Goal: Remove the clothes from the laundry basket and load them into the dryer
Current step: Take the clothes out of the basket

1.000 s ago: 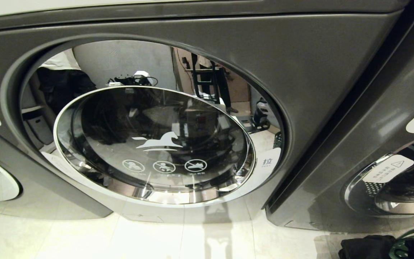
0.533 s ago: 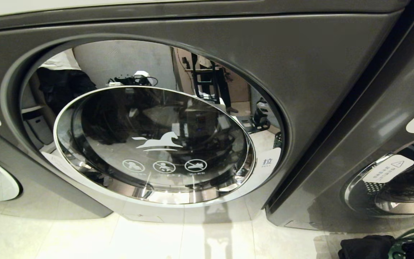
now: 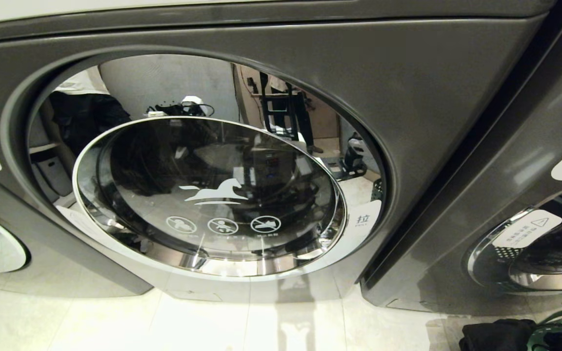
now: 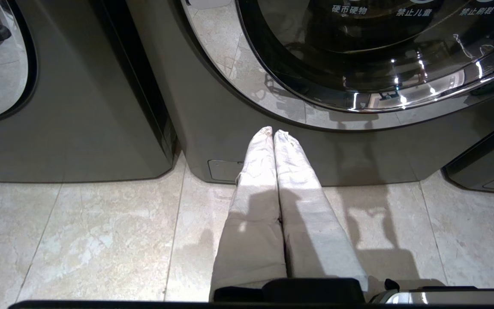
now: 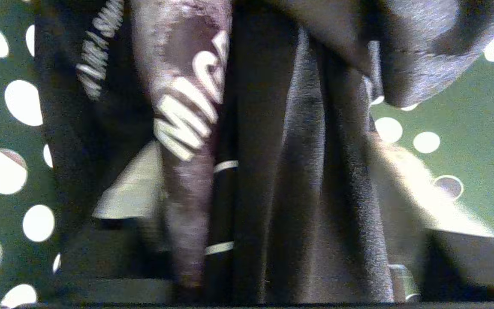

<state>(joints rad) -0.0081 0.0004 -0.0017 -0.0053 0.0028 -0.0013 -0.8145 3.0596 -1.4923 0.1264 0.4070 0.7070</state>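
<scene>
Right gripper is reaching down into the laundry basket. Its two pale fingers are standing wide apart, one on each side of the dark clothes, so I am reading it as open, not clamped. I cannot tell whether the fingers are already pressing the cloth.

Going from the biggest thing: the grey dryer is filling the head view, well away from this gripper, and its round glass door is sitting closed. A second machine is standing beside it, on the basket's side. The green basket wall with round holes is surrounding the gripper on both sides. The clothes are lying inside the basket, bunched in folds directly between the fingers, and one fold is showing white printed lettering next to one finger.

Left gripper is hanging idle over the pale tiled floor, pointing at the dryer's base, with its fingers pressed together and holding nothing.
</scene>
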